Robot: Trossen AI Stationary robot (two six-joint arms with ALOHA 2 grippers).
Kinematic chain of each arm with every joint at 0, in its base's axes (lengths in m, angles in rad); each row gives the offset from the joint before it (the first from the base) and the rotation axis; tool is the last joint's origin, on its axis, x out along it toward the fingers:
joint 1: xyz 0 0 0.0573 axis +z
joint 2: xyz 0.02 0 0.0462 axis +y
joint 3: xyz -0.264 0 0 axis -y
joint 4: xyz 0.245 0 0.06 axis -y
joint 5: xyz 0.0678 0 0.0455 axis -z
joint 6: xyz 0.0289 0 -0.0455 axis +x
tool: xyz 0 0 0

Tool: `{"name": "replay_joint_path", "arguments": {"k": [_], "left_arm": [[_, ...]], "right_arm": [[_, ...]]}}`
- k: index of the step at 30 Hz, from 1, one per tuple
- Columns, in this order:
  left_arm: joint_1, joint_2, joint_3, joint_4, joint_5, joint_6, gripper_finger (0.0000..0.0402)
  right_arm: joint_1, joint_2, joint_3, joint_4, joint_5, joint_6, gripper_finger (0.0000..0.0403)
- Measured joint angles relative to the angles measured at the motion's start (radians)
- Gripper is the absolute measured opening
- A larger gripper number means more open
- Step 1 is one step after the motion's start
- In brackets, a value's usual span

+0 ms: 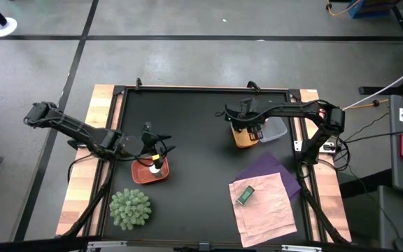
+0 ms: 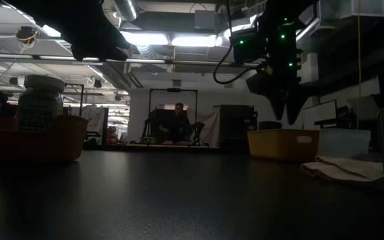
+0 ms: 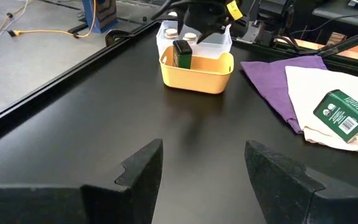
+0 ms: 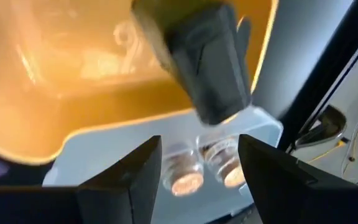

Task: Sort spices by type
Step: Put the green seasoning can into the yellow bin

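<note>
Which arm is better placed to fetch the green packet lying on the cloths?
Right. Its hand hovers open over the orange tray, nearer the green rectangular packet; the left hand is over the red tray.

Matt black table top (image 1: 201, 140), glossy yellow plastic tray (image 3: 196, 71), soft purple cloth (image 3: 272, 78), wooden table edge (image 1: 82, 168)
</note>
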Motion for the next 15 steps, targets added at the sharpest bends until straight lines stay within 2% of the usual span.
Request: {"name": "replay_joint_path", "arguments": {"k": [9, 15], "left_arm": [[0.000, 0.000, 0.000, -0.001, 0.000, 0.000, 0.0211], [0.000, 0.000, 0.000, -0.007, 0.000, -0.003, 0.0211]], "right_arm": [[0.001, -0.060, 0.001, -0.052, -0.025, 0.014, 0.0214], [0.001, -0.176, 0.001, -0.080, -0.127, 0.107, 0.0214]]}}
